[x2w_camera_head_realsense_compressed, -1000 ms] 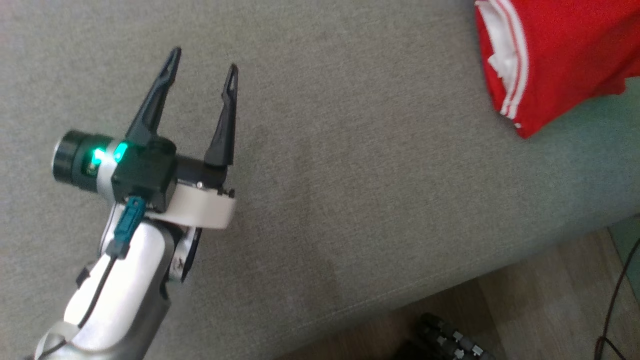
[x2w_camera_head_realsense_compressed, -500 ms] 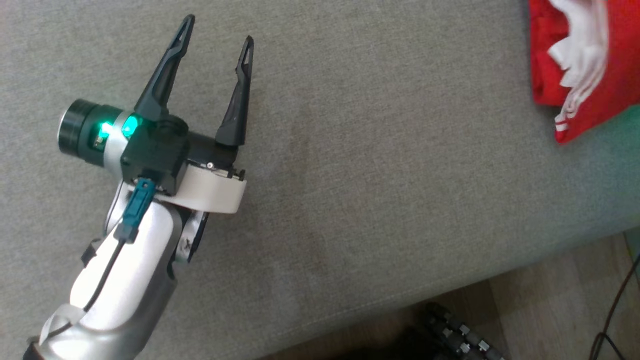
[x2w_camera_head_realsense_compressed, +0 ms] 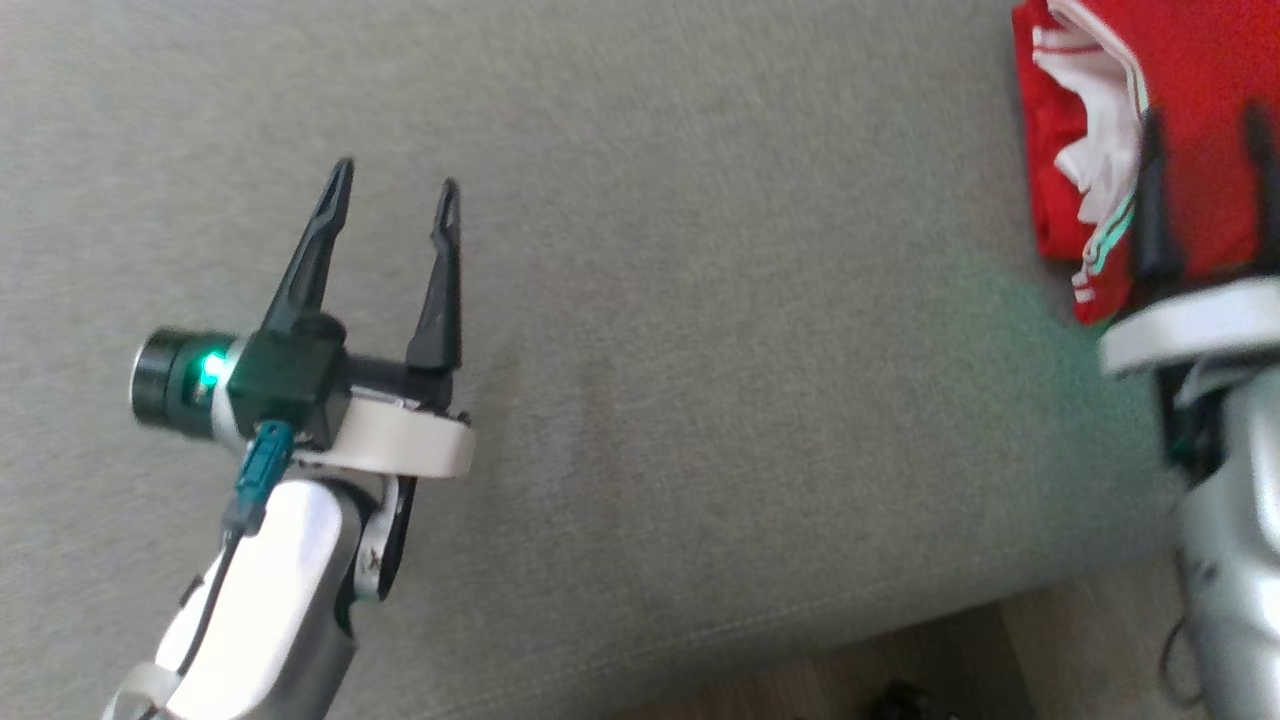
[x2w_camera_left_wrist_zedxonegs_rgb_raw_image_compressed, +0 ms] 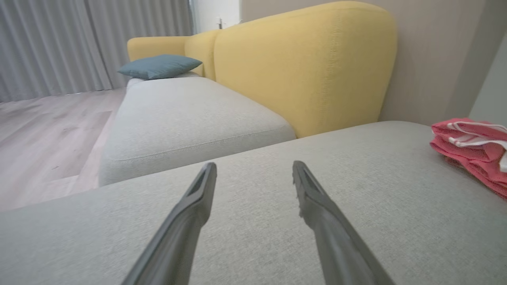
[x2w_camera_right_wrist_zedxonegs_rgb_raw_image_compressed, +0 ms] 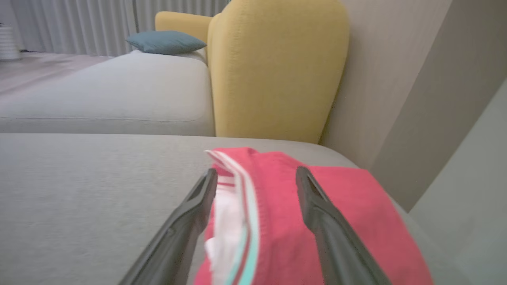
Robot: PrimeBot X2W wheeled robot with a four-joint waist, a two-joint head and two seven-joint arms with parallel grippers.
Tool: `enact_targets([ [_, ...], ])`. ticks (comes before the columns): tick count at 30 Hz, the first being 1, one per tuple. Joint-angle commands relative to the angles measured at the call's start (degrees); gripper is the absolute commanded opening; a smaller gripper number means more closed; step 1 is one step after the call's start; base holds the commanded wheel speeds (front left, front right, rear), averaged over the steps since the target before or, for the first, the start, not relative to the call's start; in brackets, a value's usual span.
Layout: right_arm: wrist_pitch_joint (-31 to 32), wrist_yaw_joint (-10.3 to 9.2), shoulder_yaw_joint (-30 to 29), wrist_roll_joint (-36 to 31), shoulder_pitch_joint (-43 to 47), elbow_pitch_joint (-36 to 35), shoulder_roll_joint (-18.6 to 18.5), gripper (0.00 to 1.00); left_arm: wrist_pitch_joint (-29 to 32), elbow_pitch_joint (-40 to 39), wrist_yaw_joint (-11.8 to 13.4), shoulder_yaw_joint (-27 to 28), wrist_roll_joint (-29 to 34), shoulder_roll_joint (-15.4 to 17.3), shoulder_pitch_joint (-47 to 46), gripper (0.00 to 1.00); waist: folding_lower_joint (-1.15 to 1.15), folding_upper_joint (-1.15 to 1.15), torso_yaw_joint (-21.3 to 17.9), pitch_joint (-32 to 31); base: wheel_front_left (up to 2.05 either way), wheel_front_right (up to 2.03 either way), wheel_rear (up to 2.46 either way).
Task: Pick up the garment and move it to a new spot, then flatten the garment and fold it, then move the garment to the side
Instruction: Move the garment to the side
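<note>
- At the right end of the cushion (x2w_camera_head_realsense_compressed: 750, 350) lies the garment (x2w_camera_head_realsense_compressed: 1200, 60): red, folded thick, with white trim and white stripes along one edge.
- The right gripper (x2w_camera_head_realsense_compressed: 1203, 115) has its fingers wide above it, gripping nothing.
- The left gripper (x2w_camera_head_realsense_compressed: 396, 175) has its fingers wide, well apart from the garment.

Garment (x2w_camera_head_realsense_compressed: 1200, 60), red: cut off by the head view's top and right edges, by the left wrist view's right edge, and by the right wrist view's bottom edge, where its near folds blur. Right pincer (x2w_camera_head_realsense_compressed: 1203, 130): smeared, its far side clipped by the head view's right edge. Dark item (x2w_camera_head_realsense_compressed: 905, 700) on the floor: too blurred and cropped to identify.
</note>
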Motion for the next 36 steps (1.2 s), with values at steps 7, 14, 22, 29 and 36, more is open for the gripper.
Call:
enact_targets([
  [7, 2.9, 0.2, 5.0, 2.6, 10.3, -13.9, 3.5, 1.0, -0.7, -1.1, 2.1, 4.6, -1.7, 0.1, 4.0, 1.0, 0.0, 0.0, 6.5, -7.6, 0.0, 0.0, 0.0],
  [14, 6.4, 0.2, 6.7, 3.6, 17.3, -21.6, 6.1, 1.0, -0.7, -2.0, 2.5, 8.3, -2.5, 0.2, 8.4, 1.0, 0.0, 0.0, 10.6, -11.0, 0.0, 0.0, 0.0],
  [22, 8.9, 0.2, 6.8, 4.0, 23.7, -25.4, 7.9, 1.0, -0.7, -1.9, 1.2, 12.1, -3.4, 0.1, 14.9, 1.0, 0.0, 0.0, 12.0, -15.0, 0.0, 0.0, 0.0],
  [29, 10.7, 0.2, 6.5, 3.8, 28.8, -27.6, 8.7, 1.0, -0.7, -0.3, 0.0, 12.4, -3.4, -0.3, 19.2, 1.0, 0.0, 0.0, 11.4, -18.5, 0.0, 0.0, 0.0],
  [36, 12.2, 0.2, 6.2, 3.6, 32.5, -29.7, 9.2, 1.0, -0.7, 1.5, -0.4, 12.2, -3.1, -0.8, 21.8, 1.0, 0.0, 0.0, 10.9, -21.6, 0.0, 0.0, 0.0],
])
